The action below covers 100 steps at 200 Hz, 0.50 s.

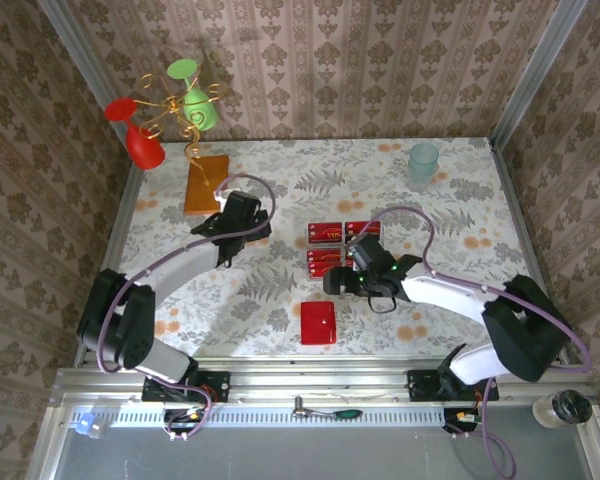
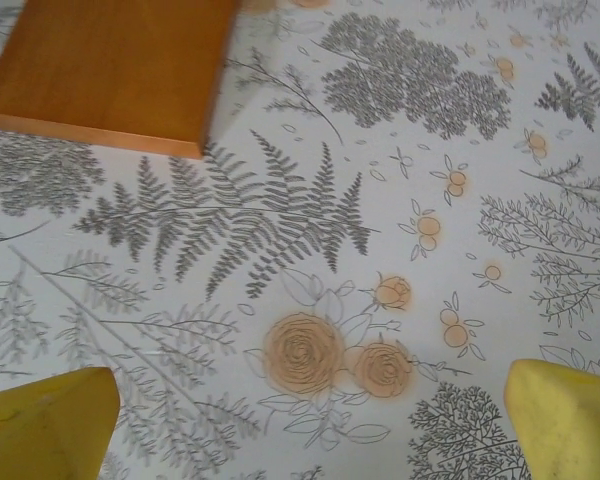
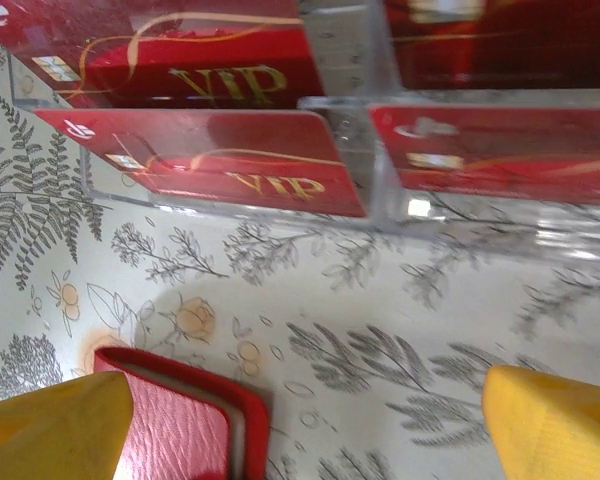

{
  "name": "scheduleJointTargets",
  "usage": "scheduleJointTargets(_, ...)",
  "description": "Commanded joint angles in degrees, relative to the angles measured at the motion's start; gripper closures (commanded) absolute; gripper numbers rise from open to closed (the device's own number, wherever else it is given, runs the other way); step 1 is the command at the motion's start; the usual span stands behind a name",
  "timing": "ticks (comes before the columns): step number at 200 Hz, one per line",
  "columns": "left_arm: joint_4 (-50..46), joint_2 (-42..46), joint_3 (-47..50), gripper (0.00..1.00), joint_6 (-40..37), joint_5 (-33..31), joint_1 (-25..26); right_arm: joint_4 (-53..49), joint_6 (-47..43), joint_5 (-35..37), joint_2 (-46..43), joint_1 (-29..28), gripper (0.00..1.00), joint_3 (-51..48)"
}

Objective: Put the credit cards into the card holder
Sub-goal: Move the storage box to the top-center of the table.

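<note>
The wallet (image 1: pixel 318 323) lies folded near the front edge. Just beyond it, the right gripper (image 3: pixel 300 430) hangs with its fingers apart, the wallet's corner beside one fingertip. Past it, the cards (image 3: pixel 220 165) lie in what seems a clear tray (image 3: pixel 345 60). Farther left, the left gripper (image 2: pixel 300 420) is spread wide near the slab (image 2: pixel 110 70).
</note>
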<state>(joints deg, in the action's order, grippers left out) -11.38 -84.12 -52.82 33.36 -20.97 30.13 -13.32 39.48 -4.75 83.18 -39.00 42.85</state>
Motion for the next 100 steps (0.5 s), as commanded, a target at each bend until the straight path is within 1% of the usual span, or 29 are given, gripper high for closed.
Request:
scheduleJointTargets(1,-1.47,4.27,2.06,0.00,-0.67,0.71,-0.99,3.40,2.07,-1.03,3.39,-0.97,0.09,3.03)
scheduleJointTargets(33,-1.32,7.97,4.63,0.00,-0.32,1.19,-2.09,6.19,3.54,-1.42,6.21,-1.17,0.09,3.93)
scheduleJointTargets(100,-1.15,12.16,8.31,0.00,0.30,1.11,-2.61,7.52,3.87,-0.17,11.19,-0.13,0.09,8.35)
